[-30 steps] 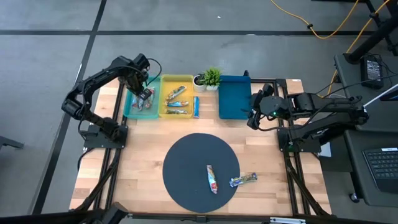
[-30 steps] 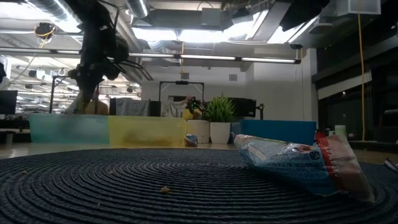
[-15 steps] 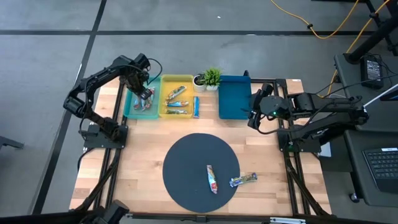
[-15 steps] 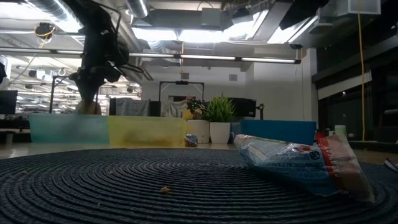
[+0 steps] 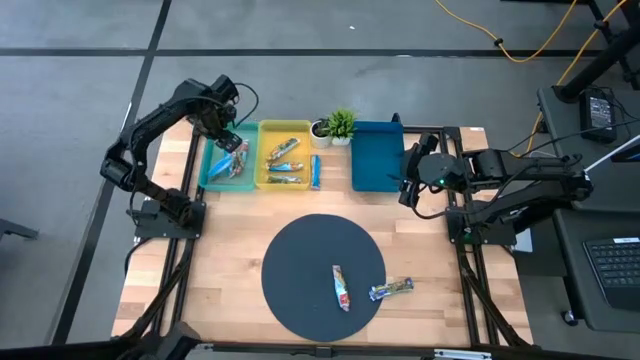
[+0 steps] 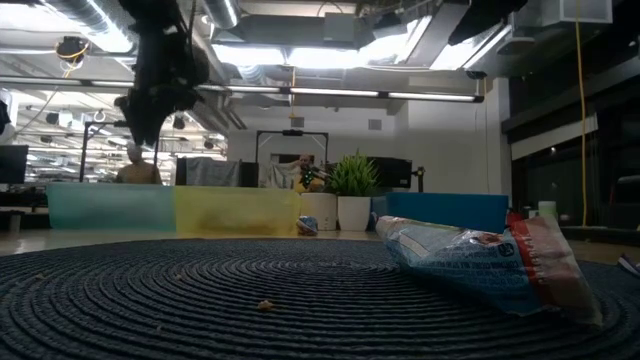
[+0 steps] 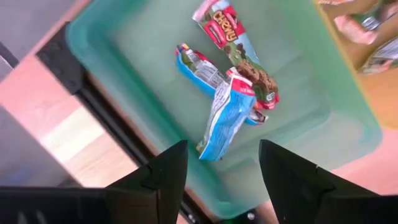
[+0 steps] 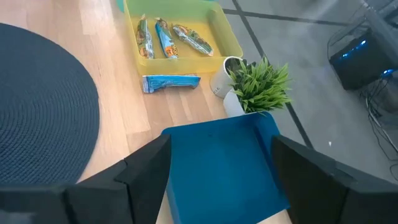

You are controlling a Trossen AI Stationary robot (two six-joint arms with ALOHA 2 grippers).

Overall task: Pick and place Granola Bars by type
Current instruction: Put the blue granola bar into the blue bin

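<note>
My left gripper (image 7: pixel 222 163) hangs open and empty over the green tray (image 5: pixel 211 170), which holds two blue bars (image 7: pixel 227 115) and a red-ended one (image 7: pixel 239 38) lying on its floor. In the high view the left gripper (image 5: pixel 224 128) is over the tray's far end. My right gripper (image 8: pixel 217 165) is open and empty at the blue tray's (image 8: pixel 221 162) right side; it also shows in the high view (image 5: pixel 405 190). The yellow tray (image 5: pixel 283 155) holds several bars. A blue bar (image 5: pixel 315 172) lies on the wood. One bar (image 5: pixel 341 288) lies on the dark round mat (image 5: pixel 300 260), another (image 5: pixel 391 289) at its right rim.
A small potted plant (image 5: pixel 340 125) stands between the yellow and blue trays at the far edge. In the low view a bar (image 6: pixel 480 260) lies close on the mat, with the trays (image 6: pixel 235 212) and the plant (image 6: pixel 352 190) behind it.
My left gripper has risen a little over the green tray. The bars lie still in the tray.
</note>
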